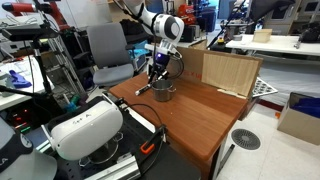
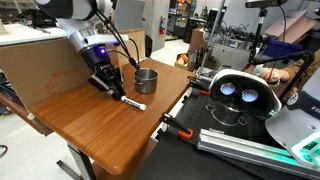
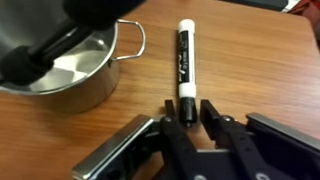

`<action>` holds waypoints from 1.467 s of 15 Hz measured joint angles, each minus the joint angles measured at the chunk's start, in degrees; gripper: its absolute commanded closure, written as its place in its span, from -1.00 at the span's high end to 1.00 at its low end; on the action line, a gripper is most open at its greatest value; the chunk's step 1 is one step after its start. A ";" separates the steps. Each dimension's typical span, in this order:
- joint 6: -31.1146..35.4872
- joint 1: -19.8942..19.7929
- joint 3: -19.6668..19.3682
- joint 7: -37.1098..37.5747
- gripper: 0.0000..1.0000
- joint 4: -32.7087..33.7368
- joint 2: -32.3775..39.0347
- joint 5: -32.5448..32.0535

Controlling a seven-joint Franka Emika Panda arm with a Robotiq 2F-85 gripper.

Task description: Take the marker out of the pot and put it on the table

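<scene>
Plainly, the reddish-brown desk (image 2: 110,135) now carries everything that matters. The shiny pot (image 2: 146,79) stands toward its far edge and looks empty in the wrist view. Left of the pot the gripper (image 2: 110,91) hangs low over the wood.

The marker (image 2: 131,102) is out of the pot. It lies flat on the desk just beside it, on the near side, and does not touch it.

From the wrist view the marker (image 3: 185,60) has its long axis pointing straight away from the jaws. Its dark end is nearest them and its pale body runs off toward the far side, with the pot (image 3: 70,70) to its left. That dark end sits right at the narrow gap between the jaws — they merely flank it and do not pinch it.

The placing looks done, so the next move would likely be a straight lift. As the jaws are not gripping the dark end, lifting would leave the marker behind.
</scene>
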 measured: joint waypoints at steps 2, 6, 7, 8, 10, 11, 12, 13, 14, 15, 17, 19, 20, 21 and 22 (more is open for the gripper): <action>-1.23 0.16 -0.05 0.13 0.61 1.72 0.92 -0.38; -2.90 0.30 -0.13 0.14 1.00 4.05 1.87 -0.60; -3.05 0.38 -0.13 0.14 1.00 4.39 1.95 -0.63; -3.13 0.48 -0.13 0.14 1.00 4.58 1.98 -0.64; -3.25 0.71 -0.13 0.14 1.00 4.88 1.98 -0.64; -3.29 0.85 -0.13 0.14 1.00 5.02 1.98 -0.65; -3.29 1.03 -0.12 0.14 1.00 5.15 1.98 -0.65; -3.29 1.25 -0.10 0.14 1.00 5.31 1.95 -0.65; -3.28 1.47 -0.07 0.14 1.00 5.44 1.84 -0.65; -3.26 1.69 -0.05 0.13 1.00 5.55 1.56 -0.65; -3.16 2.00 0.04 0.02 1.00 5.65 0.43 -0.65; -3.05 2.02 0.26 -0.69 1.00 5.25 -1.78 -0.65; -2.68 2.02 0.35 -1.14 1.00 4.62 -3.42 -0.68; -1.96 2.03 0.43 -1.51 1.00 3.64 -5.36 -0.76; -0.96 2.05 0.54 -1.71 1.00 2.34 -7.43 -0.97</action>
